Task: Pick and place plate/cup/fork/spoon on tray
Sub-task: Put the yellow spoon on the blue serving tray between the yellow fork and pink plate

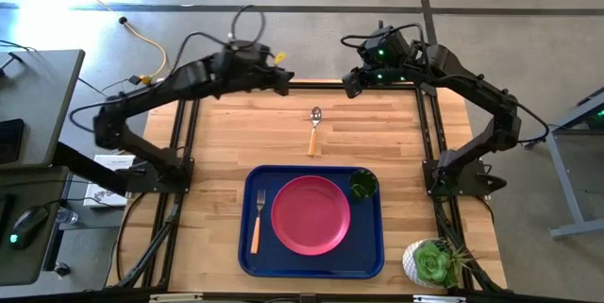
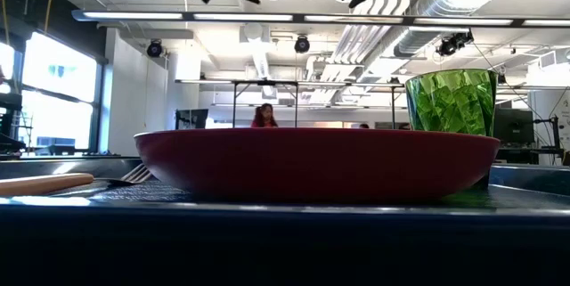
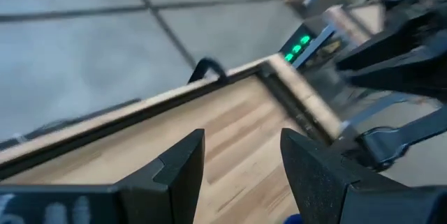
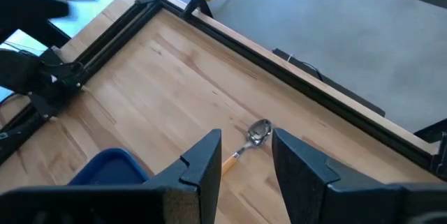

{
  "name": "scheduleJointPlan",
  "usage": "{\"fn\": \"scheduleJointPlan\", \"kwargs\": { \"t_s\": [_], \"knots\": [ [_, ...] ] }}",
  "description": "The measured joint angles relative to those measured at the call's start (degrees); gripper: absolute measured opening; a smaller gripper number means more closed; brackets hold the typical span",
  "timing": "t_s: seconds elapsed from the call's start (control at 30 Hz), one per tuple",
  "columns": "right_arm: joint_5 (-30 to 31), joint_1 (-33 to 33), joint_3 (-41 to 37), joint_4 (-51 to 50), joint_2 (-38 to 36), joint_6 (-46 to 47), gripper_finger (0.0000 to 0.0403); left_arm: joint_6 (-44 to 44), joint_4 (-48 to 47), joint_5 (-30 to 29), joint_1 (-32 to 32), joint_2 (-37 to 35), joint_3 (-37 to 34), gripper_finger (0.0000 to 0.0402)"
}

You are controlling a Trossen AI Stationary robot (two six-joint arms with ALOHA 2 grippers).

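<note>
The right gripper [image 4: 244, 165] is hanging high above the table's far edge with its fingers partly open and nothing between them; its wrist camera is looking down on the spoon [image 4: 250, 140]. The left gripper [image 3: 241, 161] is hovering beside it over the far edge, likewise partly open and empty.

The spoon [image 1: 314, 129] is lying on the bare wooden table [image 1: 217, 143], bowl toward the far edge, just beyond the blue tray [image 1: 373, 256]. The tray is sitting near the front edge, carrying the pink-red plate [image 1: 310, 213] at its centre, the fork [image 1: 257, 218] just left of the plate, and the green cup [image 1: 363, 184] in the far right corner. A potted succulent [image 1: 432, 263] is standing right of the tray.
</note>
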Motion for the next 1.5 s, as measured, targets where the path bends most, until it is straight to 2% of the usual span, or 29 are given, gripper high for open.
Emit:
{"fn": "scheduleJointPlan", "kwargs": {
  "t_s": [0.13,0.33,0.63,1.1,1.5],
  "knots": [
    [0.03,0.0,0.0,0.01,0.0,-1.53,0.0118,-1.93,-4.13,-1.42,0.02,6.23,2.8,0.0177],
    [0.03,0.0,-0.01,-0.62,0.02,-2.12,0.0118,-5.47,-6.76,-1.18,0.02,14.1,3.13,0.0177],
    [0.05,0.0,-0.02,-1.39,0.02,-2.99,0.0118,-8.89,-7.16,3.49,-0.45,24.28,3.15,0.0177],
    [0.05,0.0,-0.02,-1.88,0.02,-2.62,0.0118,-12.38,-6.36,8.03,-1.54,34.89,3.17,0.0177],
    [0.09,0.0,-0.07,-1.9,0.04,-1.89,0.0118,-12.4,-4.5,10.02,-3.46,40.56,3.15,0.0177]
  ]
}}
